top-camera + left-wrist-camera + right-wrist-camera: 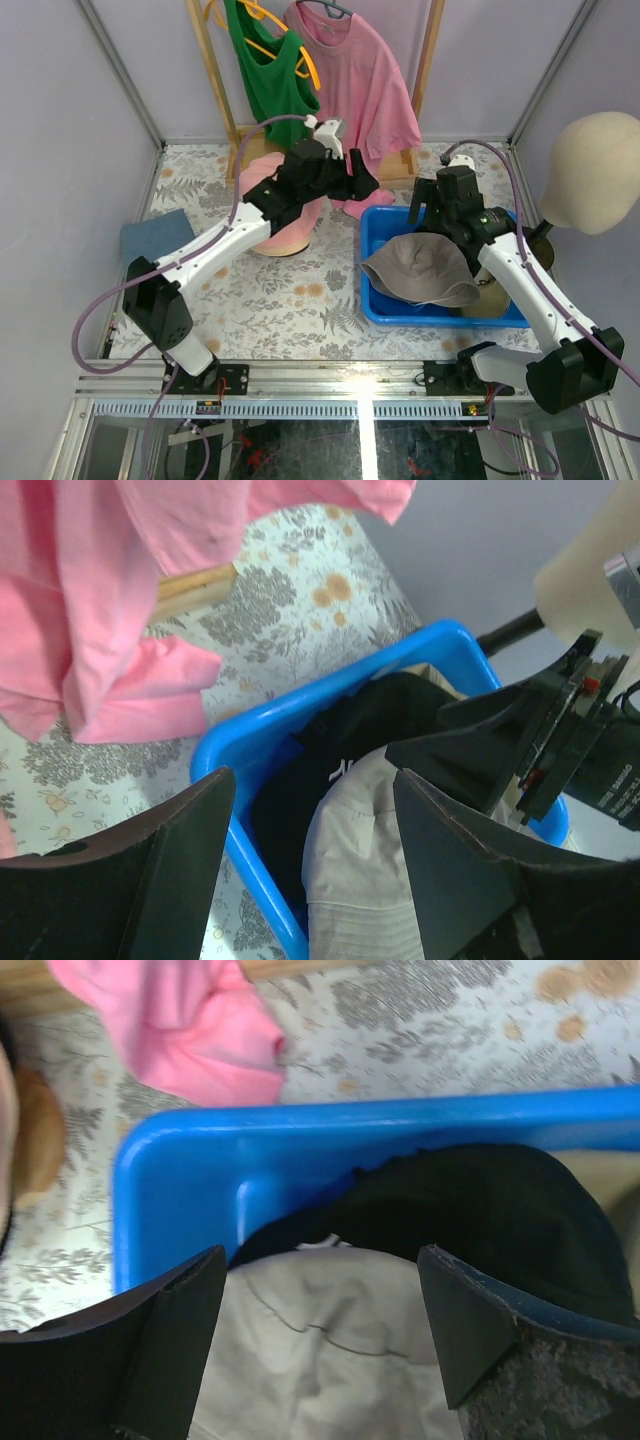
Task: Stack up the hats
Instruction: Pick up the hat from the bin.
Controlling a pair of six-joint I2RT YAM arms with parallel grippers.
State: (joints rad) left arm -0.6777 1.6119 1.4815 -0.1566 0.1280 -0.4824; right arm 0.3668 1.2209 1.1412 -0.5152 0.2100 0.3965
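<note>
Here, taupe hat [420, 268], inside blue bin [383, 216]

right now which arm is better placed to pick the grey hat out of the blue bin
Right. The right gripper hangs open over the grey hat in the blue bin; the left gripper, also open, is beyond the bin's far left corner.

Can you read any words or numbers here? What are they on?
White logo on the black fabric cap, lying in the blue plastic bin: partly hidden, unreadable.
Tiny white print on the right arm's black wrist housing: too small to read.
No other writing shows.
</note>
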